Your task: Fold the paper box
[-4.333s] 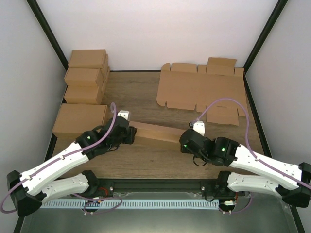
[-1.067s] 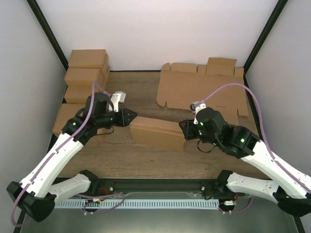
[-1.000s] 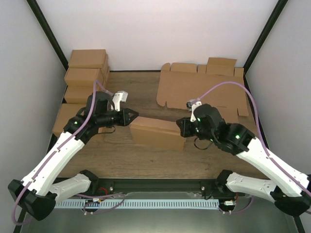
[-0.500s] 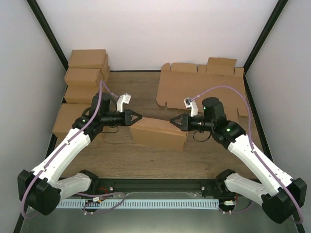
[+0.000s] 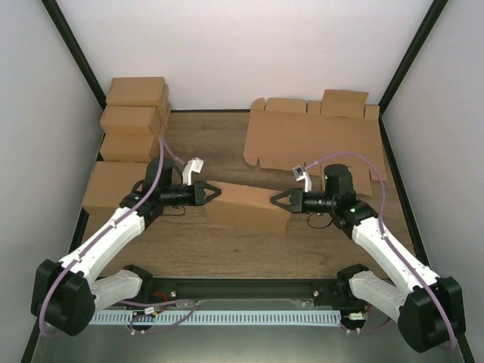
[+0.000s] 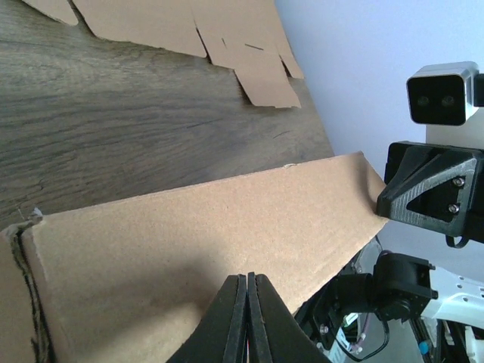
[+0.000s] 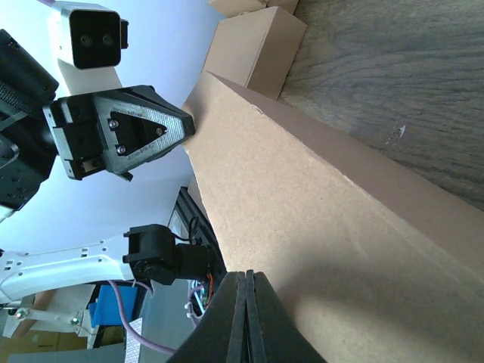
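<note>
at the near edge of the wooden table (image 5: 227,249) the two arms reach forward and inward toward each other. the left gripper (image 5: 218,192) has its fingers pressed together into one point, with nothing between them, and that point rests against the left end of the paper box (image 5: 246,208). the right gripper (image 5: 274,199) is closed tight in the same way, also holding nothing, and its point meets the right end of the same box. the box lies in the middle of the table between the two grippers, set slightly askew, with its left end farther back than its right. its broad brown top panel is down over the tray, so the inside is hidden and it is not possible to tell whether anything is in it. each wrist view shows the closed fingertips against the plain cardboard panel, with the other gripper at the far end of the box. farther back on the left, a set of brown cartons (image 5: 132,119) is stacked against the wall, all closed, their contents unseen; the left arm passes over the nearest one. at the far right, flat cardboard sheets (image 5: 310,144) with notched edges lie spread on the table, well apart from the box.
</note>
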### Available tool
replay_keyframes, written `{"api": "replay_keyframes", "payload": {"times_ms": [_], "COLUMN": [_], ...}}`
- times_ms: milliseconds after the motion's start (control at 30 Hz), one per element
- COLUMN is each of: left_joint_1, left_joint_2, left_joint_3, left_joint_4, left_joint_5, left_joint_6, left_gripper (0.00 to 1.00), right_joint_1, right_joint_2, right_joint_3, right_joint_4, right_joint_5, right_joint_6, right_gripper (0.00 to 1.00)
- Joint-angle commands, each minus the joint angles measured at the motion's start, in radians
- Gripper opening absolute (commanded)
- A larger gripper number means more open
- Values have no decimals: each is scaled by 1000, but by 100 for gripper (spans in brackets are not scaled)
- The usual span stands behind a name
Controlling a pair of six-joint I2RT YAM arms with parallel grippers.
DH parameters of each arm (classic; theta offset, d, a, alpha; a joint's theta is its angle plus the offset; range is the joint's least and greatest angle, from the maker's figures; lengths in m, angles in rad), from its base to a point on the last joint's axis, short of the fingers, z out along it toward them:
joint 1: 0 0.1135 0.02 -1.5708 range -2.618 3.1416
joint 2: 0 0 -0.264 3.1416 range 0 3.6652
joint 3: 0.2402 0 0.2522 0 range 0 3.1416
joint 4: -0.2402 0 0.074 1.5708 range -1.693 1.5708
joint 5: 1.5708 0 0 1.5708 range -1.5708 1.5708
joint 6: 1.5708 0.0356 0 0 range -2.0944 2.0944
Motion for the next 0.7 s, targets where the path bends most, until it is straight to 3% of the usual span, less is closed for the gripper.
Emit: {"api": "replay_keyframes", "payload": {"times_ms": [0,133,433,667], "left_joint_1": [7,9,87,118], "left_joint_2": [15,3,-13,28], "left_joint_3": [-40,1,173,-2], "left_joint_4": [-4,-37,-171,-45], "left_joint_5": [-28,-30,3,74], "left_joint_6": [5,17,72,50], "left_gripper": [4,4,4,4], "right_joint_1": [-23,-42,-62,-97], "right_joint_2": [14,8,32,65], "right_joint_3": [-40,-29,221,28], "right_joint_4": [19,7,-183,-53], "right_joint_5": [-22,-48,-41,-86], "right_joint_6": [-13,-22,-121,-103], "right_gripper": [1,1,1,1]}}
